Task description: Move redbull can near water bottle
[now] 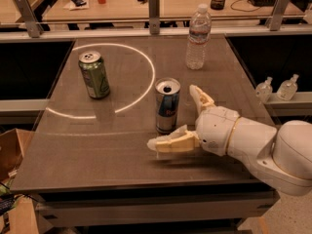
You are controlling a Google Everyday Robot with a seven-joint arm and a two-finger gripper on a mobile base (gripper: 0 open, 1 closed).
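Camera view: the gripper (pixel 171 118) is spread wide, with the redbull can (pixel 167 106) upright just ahead of its palm, between the fingers. The water bottle (pixel 198 38) stands well beyond it. The can looks light, smooth and thin-walled, so a gentle mid-body grasp seems best

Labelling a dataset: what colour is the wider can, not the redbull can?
The wider can is green, camera view. The gripper, open, flanks the redbull can.
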